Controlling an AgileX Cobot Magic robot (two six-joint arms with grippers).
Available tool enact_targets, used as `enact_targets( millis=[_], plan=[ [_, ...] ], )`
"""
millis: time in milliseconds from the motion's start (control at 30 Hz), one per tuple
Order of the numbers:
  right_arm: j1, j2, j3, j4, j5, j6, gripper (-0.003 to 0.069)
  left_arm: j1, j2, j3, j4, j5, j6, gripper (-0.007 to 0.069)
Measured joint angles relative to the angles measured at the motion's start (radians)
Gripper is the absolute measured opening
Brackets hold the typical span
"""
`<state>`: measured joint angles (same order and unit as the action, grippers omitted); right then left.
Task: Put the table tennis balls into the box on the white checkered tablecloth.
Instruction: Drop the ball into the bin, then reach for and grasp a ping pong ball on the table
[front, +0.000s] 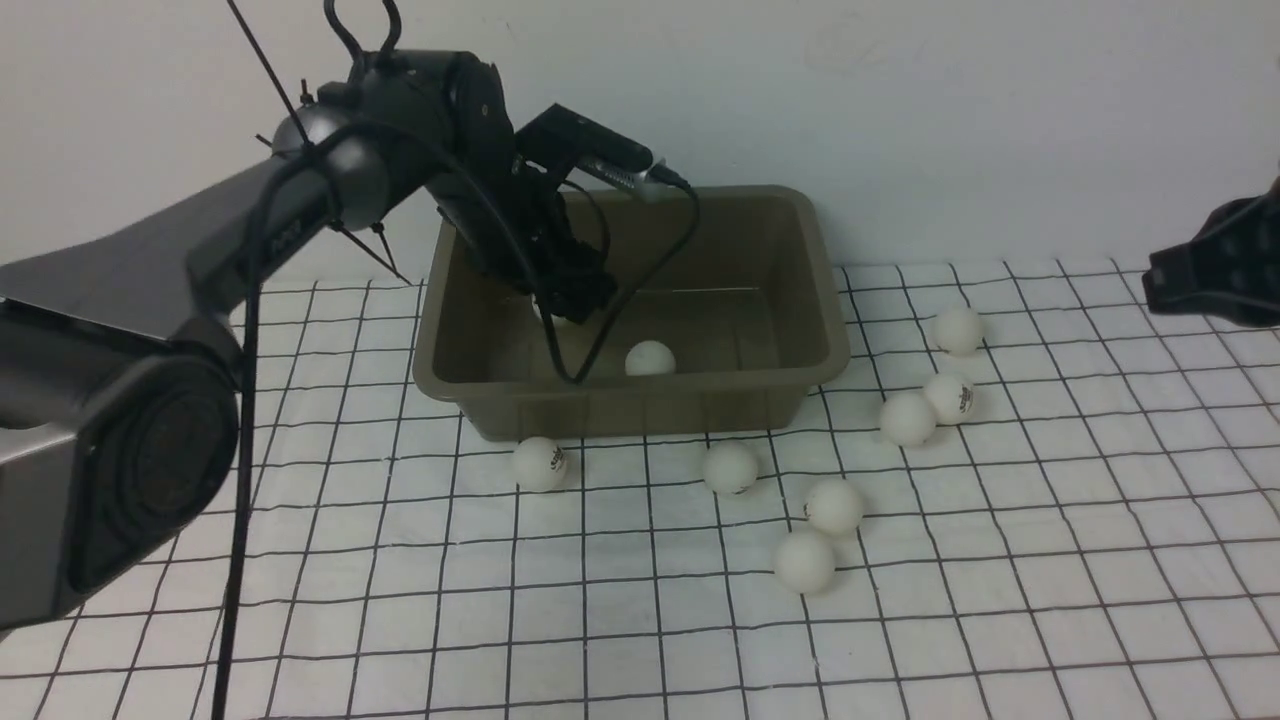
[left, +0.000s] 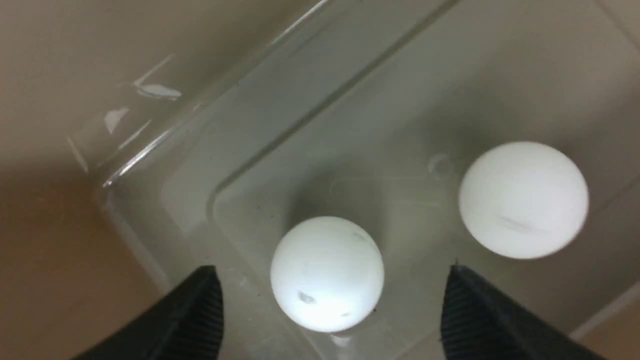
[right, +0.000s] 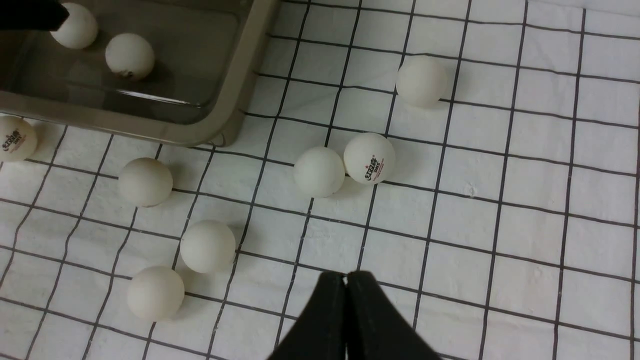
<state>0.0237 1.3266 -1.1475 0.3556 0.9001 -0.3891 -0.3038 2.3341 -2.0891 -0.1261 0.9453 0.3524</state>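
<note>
Left gripper (left: 332, 280) is down inside the box (front: 640, 405), fingers (left: 200, 315) spread wide and gripping nothing. One ball (left: 327, 274) sits right between them with a clear gap on each side, so it's loose. Can't tell if it's resting on the floor or just short of it. A second ball (left: 523, 200) lies a bit outside one finger, also in the box.

So this looks like the drop-off, and the part to get right is the exit. I'd lift straight up with the fingers apart, so neither pad clips the ball between them or nudges the one off to the side. Mind the box wall close by that corner too. A light box could get dragged if a finger catches it.

Right gripper (right: 346, 280) is pinched shut and empty, hanging over the cloth (right: 525, 225). Seven more balls (right: 207, 246) lie out there, ahead of its fingertips and mostly off to one side. Two of them touch each other, so I'd go for a lone one first.
</note>
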Motion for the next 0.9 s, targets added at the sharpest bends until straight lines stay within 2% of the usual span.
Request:
enact_targets(
  millis=[67, 133, 200, 300, 400, 633, 733, 900],
  plan=[
    [0.0, 0.019, -0.001, 0.0, -0.031, 0.0, -0.0011, 0.0, -0.005, -0.008, 0.002, 0.004, -0.001, 0.0515],
    [0.0, 0.063, -0.007, 0.0, -0.079, -0.004, -0.0011, 0.0, -0.027, -0.01, 0.003, 0.01, -0.001, 0.0466],
    [0.0, 0.116, -0.038, -0.005, -0.093, -0.014, -0.0011, 0.002, -0.088, -0.01, 0.004, 0.028, -0.001, 0.034],
    [0.0, 0.207, -0.128, -0.007, -0.077, -0.02, -0.0011, 0.003, -0.204, -0.016, 0.004, 0.06, 0.0, 0.0104],
    [0.0, 0.299, -0.238, -0.007, -0.042, -0.02, -0.0011, 0.003, -0.296, -0.02, 0.003, 0.08, 0.0, 0.0011],
    [0.0, 0.544, -0.522, -0.085, 0.04, 0.046, -0.0011, 0.003, -0.494, 0.093, 0.002, 0.122, 0.001, -0.0004],
    [0.0, 0.668, -0.627, -0.138, 0.081, 0.087, -0.0011, 0.003, -0.615, 0.212, 0.008, 0.121, 0.004, -0.0004],
    [0.0, 0.791, -0.719, -0.137, 0.095, 0.095, -0.0006, 0.003, -0.874, 0.493, 0.083, 0.042, 0.0, -0.0004]
  ],
)
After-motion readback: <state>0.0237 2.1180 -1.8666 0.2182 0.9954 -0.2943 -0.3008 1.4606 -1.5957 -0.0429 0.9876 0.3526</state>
